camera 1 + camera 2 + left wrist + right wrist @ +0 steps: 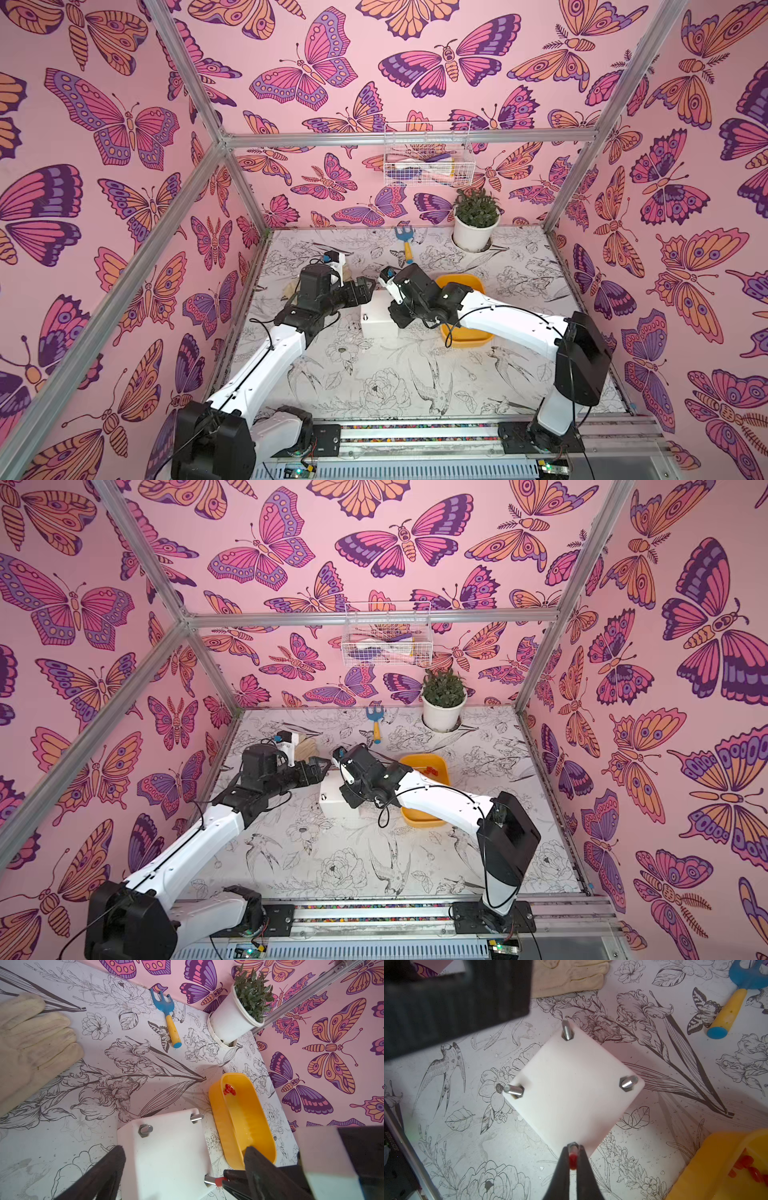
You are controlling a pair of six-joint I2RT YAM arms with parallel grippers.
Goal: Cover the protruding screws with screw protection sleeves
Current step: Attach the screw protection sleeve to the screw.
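Small red rubbery sleeve [572, 1160] is pinched in the nearly closed right gripper [573, 1157], aligned end-on with the short silvery stud [572, 1146] at one corner of the white cube-like box [571, 1088]. Left gripper [185, 1148] is held wide open and empty beside the box, presumably for steadying. Spare sleeves [229, 1089] lie in the yellow plastic tray [228, 1126].

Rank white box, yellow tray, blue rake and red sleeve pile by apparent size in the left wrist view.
1. white box, nearest the camera
2. yellow tray
3. blue rake
4. red sleeve pile
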